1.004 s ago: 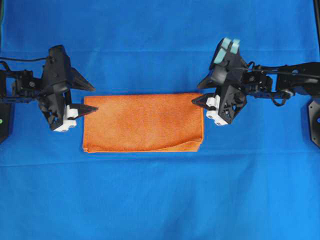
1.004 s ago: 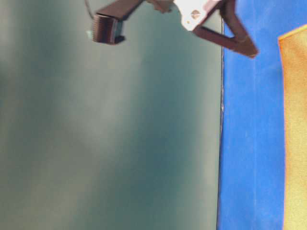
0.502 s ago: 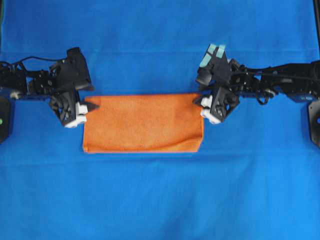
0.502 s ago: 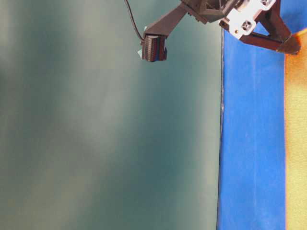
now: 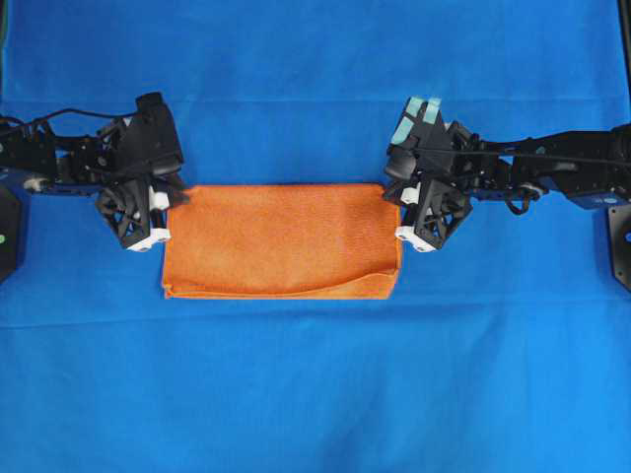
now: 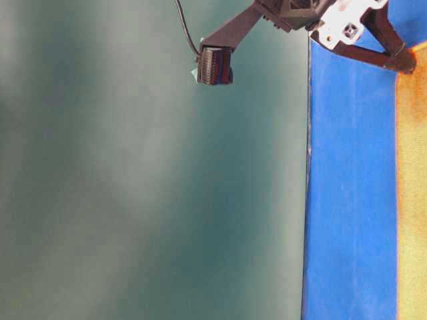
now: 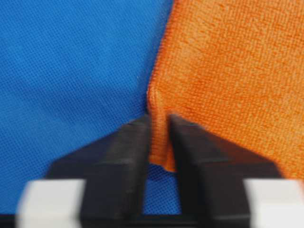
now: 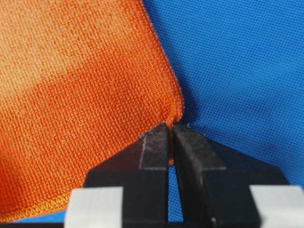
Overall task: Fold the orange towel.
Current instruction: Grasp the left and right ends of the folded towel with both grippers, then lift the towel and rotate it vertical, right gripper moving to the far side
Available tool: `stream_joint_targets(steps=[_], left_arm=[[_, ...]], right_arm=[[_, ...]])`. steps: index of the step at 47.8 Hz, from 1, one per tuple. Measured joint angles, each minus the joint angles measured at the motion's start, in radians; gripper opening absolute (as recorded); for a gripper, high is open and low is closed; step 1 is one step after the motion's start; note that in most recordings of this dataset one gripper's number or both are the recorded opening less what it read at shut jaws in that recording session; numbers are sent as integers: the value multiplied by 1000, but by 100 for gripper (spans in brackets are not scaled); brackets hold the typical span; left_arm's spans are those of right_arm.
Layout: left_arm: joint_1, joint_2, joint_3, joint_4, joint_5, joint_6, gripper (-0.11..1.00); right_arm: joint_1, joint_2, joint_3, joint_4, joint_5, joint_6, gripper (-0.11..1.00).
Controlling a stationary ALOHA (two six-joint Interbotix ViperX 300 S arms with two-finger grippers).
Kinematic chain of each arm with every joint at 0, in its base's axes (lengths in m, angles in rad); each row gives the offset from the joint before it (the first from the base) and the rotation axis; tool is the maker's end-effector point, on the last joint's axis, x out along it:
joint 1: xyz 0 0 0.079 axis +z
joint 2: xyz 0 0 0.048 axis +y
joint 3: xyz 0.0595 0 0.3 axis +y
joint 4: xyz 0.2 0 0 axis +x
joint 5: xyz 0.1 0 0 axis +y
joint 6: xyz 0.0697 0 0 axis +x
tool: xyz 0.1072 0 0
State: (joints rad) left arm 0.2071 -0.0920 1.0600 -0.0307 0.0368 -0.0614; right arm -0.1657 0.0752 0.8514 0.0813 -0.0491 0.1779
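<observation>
A: Orange towel (image 5: 281, 241) lies folded to a long rectangle, mid-table on the blue table cover (image 5: 315, 394). Open edges face the near side, where the top layer sits slightly askew of the one beneath.

B: Grippers?

A: One at each far corner. Left gripper (image 5: 175, 197) has its fingers (image 7: 126, 152) pressed together on the towel's far-left corner; the left wrist view shows a pinched ridge of cloth standing up between them. Right gripper (image 5: 394, 197) is likewise clamped on the far-right corner; in its wrist view the hemmed corner puckers into the closed fingertips (image 8: 156, 142).

B: Anything around it, anything in the way?

A: Only the two arms, reaching in from either side, and a black bracket (image 5: 621, 241) at each side edge of the table. Both gripper bodies overhang the towel's far corners from above, hiding the exact pinch points in the overhead view.

B: Table-level camera?

A: Poor. Turned sideways, mostly a blurred grey-green wall (image 6: 147, 200). One gripper at the top touches the towel's edge; probably the right one, but I can't be sure.
</observation>
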Motion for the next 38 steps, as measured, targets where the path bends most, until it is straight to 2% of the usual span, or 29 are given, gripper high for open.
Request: stream_joint_targets(steps=[14, 21, 38], left_arm=[[-2, -6, -8, 0, 29, -2, 1], [-2, -61, -29, 0, 117, -6, 1], [-71, -337, -124, -2, 379, -3, 1]], right_arm=[[0, -6, -2, 0, 0, -2, 3], [2, -66, -2, 0, 8, -2, 3], [3, -333, -8, -26, 130, -2, 3]])
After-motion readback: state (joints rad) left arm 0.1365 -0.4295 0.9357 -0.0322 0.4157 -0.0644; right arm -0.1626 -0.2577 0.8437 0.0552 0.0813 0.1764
